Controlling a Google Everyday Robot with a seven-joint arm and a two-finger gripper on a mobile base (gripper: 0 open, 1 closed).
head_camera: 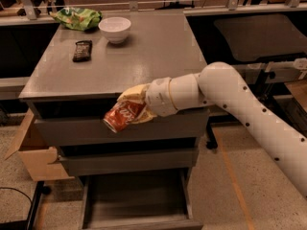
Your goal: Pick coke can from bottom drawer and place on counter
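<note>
The red coke can (122,116) hangs tilted in front of the cabinet's upper drawers, just below the counter's front edge. My gripper (132,108) is shut on the coke can, its yellowish fingers (135,94) wrapped over the can's upper side. The white arm reaches in from the right. Below, the bottom drawer (136,199) stands pulled out, its dark floor bare. The grey counter (120,56) spreads above and behind the can.
On the counter's far left are a white bowl (114,29), a green chip bag (76,18) and a dark snack bar (82,50). A cardboard box (29,152) sits on the floor at left. A darker table (254,30) stands at right.
</note>
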